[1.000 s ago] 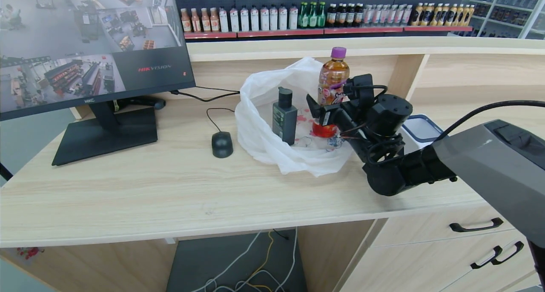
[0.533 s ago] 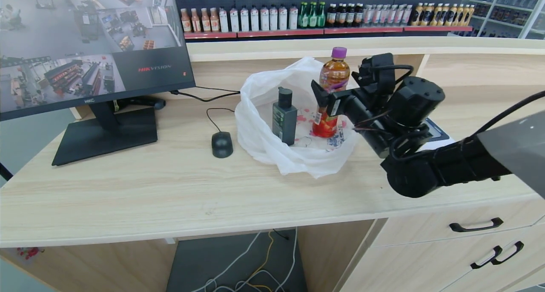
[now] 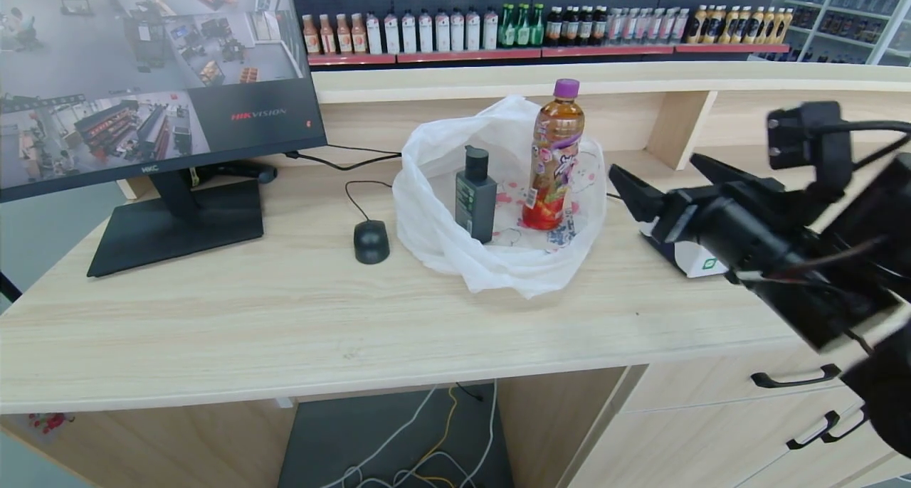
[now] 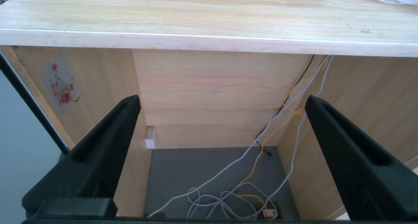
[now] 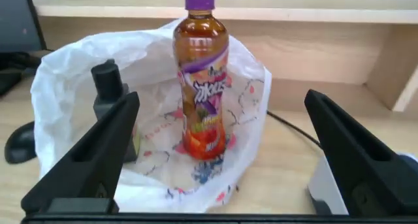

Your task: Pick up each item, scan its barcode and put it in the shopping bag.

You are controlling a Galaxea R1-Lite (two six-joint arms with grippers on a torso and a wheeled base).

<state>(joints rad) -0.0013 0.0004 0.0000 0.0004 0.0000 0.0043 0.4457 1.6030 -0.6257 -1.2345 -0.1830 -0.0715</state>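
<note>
A white shopping bag [image 3: 441,242] [image 5: 59,80] lies open on the wooden counter [image 3: 285,317]. Inside it stand a tea bottle with a purple cap [image 3: 556,154] [image 5: 204,87] and a dark pump bottle [image 3: 475,198] [image 5: 108,87], both upright. My right gripper [image 3: 658,173] [image 5: 222,100] hangs open and empty to the right of the bag, apart from the tea bottle, its jaws pointing toward it. My left gripper [image 4: 222,103] is open and empty, low in front of the counter, facing the recess under it.
A white barcode scanner [image 3: 687,257] [image 5: 323,185] sits on the counter right of the bag, partly behind my right arm. A black mouse [image 3: 371,240] and a monitor [image 3: 142,68] stand left of the bag. Cables [image 4: 261,165] hang under the counter.
My right gripper moved away from the tea bottle, which still stands in the bag, and drew back to the right, uncovering the scanner.
</note>
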